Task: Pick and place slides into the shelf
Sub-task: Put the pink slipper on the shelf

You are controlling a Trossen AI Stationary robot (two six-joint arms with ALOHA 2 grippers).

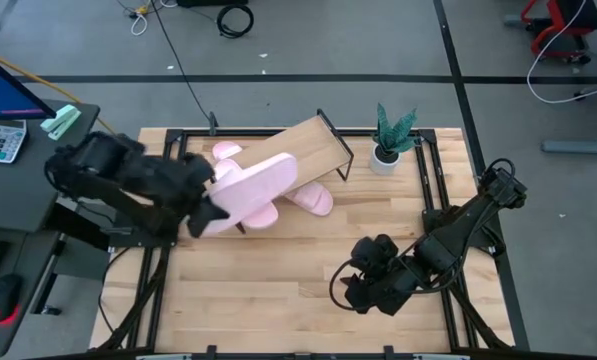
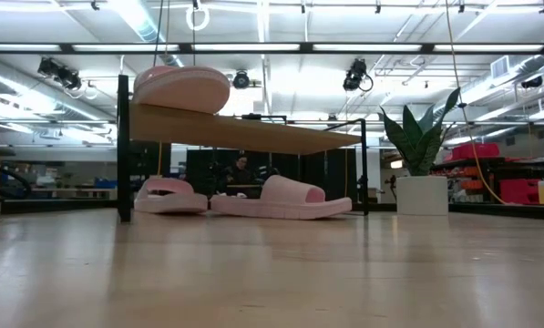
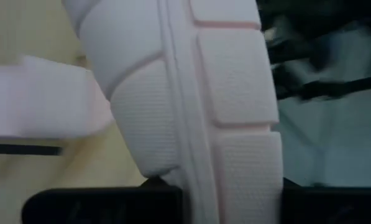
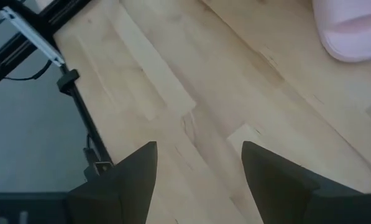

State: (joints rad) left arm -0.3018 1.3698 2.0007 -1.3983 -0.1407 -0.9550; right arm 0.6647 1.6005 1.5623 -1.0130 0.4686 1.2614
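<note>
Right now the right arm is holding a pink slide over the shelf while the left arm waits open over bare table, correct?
Not quite: the arms are swapped. The high view shows the left gripper holding a pink slide at the shelf; its wrist view is filled by the sole. The right gripper waits open over bare table, as its own wrist view shows.

Lab — taped floor (image 1: 308, 75), ceiling cameras (image 2: 361, 76).

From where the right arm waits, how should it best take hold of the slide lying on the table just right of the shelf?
Probably grip the slide across its wide strap, coming from above: it lies flat, sole down, strap arched upward. The open right pincer has bare table before it.
</note>
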